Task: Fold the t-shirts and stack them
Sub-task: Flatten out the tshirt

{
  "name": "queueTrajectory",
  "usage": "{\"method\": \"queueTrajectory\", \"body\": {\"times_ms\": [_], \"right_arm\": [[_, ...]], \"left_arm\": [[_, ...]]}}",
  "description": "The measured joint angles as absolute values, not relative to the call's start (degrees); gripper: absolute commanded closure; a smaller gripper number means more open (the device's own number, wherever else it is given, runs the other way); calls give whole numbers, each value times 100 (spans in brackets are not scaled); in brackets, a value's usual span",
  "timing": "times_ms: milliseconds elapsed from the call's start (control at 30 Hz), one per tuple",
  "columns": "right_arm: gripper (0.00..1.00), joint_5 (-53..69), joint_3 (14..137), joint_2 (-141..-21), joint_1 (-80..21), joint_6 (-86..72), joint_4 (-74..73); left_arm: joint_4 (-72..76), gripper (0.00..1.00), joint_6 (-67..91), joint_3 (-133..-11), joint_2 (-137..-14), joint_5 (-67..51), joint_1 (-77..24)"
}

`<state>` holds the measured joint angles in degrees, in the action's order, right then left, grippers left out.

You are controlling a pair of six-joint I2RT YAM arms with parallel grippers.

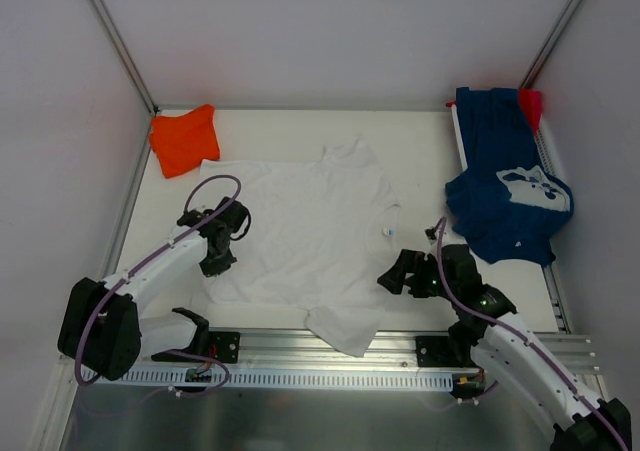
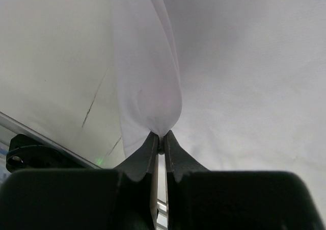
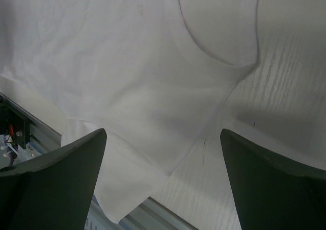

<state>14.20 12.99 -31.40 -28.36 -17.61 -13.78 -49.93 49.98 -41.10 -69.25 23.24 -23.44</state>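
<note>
The white t-shirt (image 1: 310, 236) lies spread flat in the middle of the table. My left gripper (image 1: 217, 251) is at its left edge, shut on a pinched fold of the white cloth (image 2: 150, 87). My right gripper (image 1: 400, 274) is open, just right of the shirt's near right side, over the sleeve and collar area (image 3: 153, 82). The orange t-shirt (image 1: 184, 138) lies folded at the back left. The navy blue t-shirt (image 1: 508, 196) with white print lies crumpled at the right, with a bit of the red one (image 1: 531, 103) behind it.
A metal rail (image 1: 330, 356) runs along the near table edge. Enclosure walls and frame posts (image 1: 115, 41) stand at the back and sides. A white rack edge (image 1: 549, 161) runs along the right side beneath the navy shirt.
</note>
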Motion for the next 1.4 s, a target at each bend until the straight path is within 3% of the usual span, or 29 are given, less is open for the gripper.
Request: {"method": "queueTrajectory", "body": {"times_ms": [233, 300, 367, 467, 633, 833, 1033, 1133, 1267, 1400], "right_arm": [[0, 596, 1441, -952, -3531, -3026, -2917], [1, 307, 1522, -921, -3835, -3334, -3218], [0, 8, 1605, -1402, -4217, -3483, -3472], [0, -178, 2045, -3048, -4742, -3186, -3579], [0, -255, 3677, -5621, -5671, -2829, -3044], [0, -1050, 3363, -5752, -6810, -3734, -2403], [1, -2718, 3100, -5170, -8755, -6143, -4525], [1, -3124, 3155, -5815, -9671, -7332, -5111], [0, -3487, 3754, -7378, -10167, -8281, -5623], [1, -3754, 4003, -7505, -10267, -8630, -5417]], "left_arm": [[-4936, 100, 5000, -4034, -6326, 2458, -2635], [-4919, 100, 4998, -4032, -6165, 2473, -2733], [-4884, 100, 4998, -4032, -6049, 2484, -2847], [-4827, 100, 4987, -4010, -5911, 2491, -2989], [-4816, 100, 4967, -3935, -5745, 2523, -3162], [-4755, 100, 4963, -3920, -5561, 2600, -3310], [-4718, 100, 4956, -3879, -5457, 2624, -3409], [-4713, 100, 4945, -3863, -5422, 2626, -3435], [-4707, 100, 4943, -3852, -5371, 2655, -3483], [-4698, 100, 4941, -3850, -5374, 2661, -3559]]}}
